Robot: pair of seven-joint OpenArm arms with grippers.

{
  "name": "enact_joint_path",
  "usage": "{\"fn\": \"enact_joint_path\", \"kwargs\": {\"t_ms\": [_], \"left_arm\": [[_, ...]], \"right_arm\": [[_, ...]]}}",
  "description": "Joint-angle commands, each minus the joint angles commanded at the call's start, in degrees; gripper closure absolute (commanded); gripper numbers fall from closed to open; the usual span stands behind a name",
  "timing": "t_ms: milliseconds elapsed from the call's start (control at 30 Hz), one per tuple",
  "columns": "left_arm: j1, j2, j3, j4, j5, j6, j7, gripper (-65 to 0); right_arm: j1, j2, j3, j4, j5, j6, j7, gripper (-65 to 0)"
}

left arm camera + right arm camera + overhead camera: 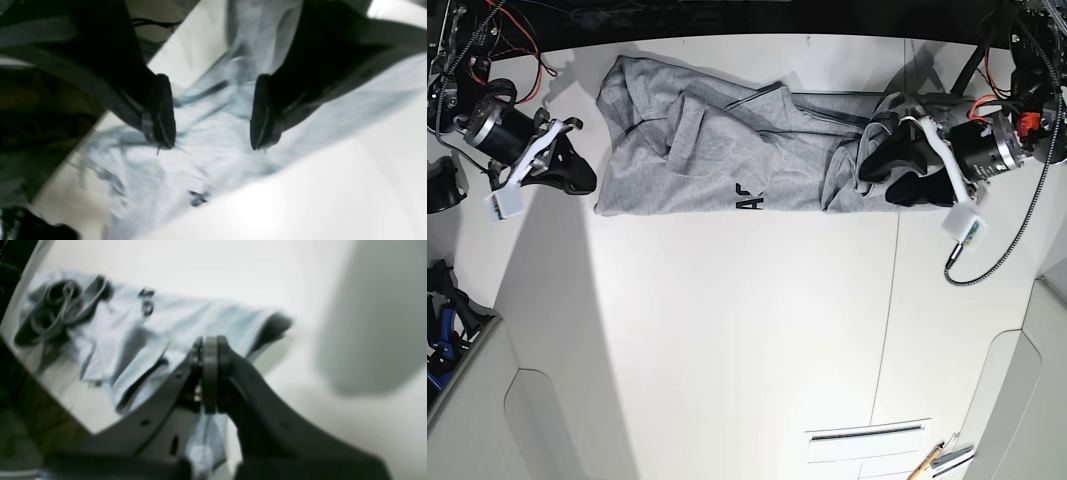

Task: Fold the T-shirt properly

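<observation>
Two black grippers work at the far side of the white table (747, 340), and the near part of this table carries nothing of the task. The light heather-grey cotton T-shirt (717, 160) lies farther back, along the far edge, as a long crumpled band with many wrinkles, and a small piece of black lettering (749, 202) shows at its near hem. The left gripper (211, 111) hangs over one end of the cloth with its jaws wide apart, holding nothing. The right gripper (209, 373) stands beside the other end, pressed together, and nothing sits between its pads. I judge some risks. If the left gripper closes here, it can catch several layers and drag the whole bundle. If the right one pulls alone, the shirt may slide toward the table edge and hang over it. The folded-under parts may also stay hidden and give a crooked fold.
</observation>
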Motion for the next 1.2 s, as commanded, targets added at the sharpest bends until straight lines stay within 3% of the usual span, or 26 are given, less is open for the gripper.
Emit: {"fn": "enact_joint_path", "kwargs": {"t_ms": [233, 367, 533, 700, 800, 967, 1200], "left_arm": [[0.17, 0.0, -8.46, -3.63, 1.79, 0.0, -0.2, -39.0], [0.17, 0.0, -9.05, -8.02, 3.37, 0.0, -0.22, -39.0], [0.17, -0.02, -9.07, -11.76, 3.72, 0.0, -0.17, -39.0], [0.33, 0.0, -11.87, -11.76, 3.56, 0.0, -0.22, -39.0], [0.35, 0.02, -13.18, -11.76, 3.56, 0.0, -0.2, -39.0], [0.35, 0.02, -13.22, -11.76, 3.69, 0.0, -0.2, -39.0], [0.35, 0.04, -13.22, -11.76, 2.4, 0.0, -1.05, -39.0]], "right_arm": [[-0.02, 0.02, 7.1, -0.02, 0.0, -0.2, 0.09, -0.8], [-0.02, 0.24, 7.15, -0.09, -2.47, -0.2, 0.13, -23.7], [-0.02, 2.34, 7.13, -0.28, -5.9, -1.7, 1.68, -37.8], [-0.07, 3.15, 7.13, -0.94, -7.5, -2.56, 1.62, -38.2], [-0.04, 3.15, 7.1, -4.55, -5.44, -2.45, 1.42, -38.2], [-0.02, 3.1, 7.1, -14.34, 3.15, 0.04, -2.1, -38.2], [-0.02, 2.99, 4.76, -20.5, 9.16, 1.14, -6.67, -38.2]]}}
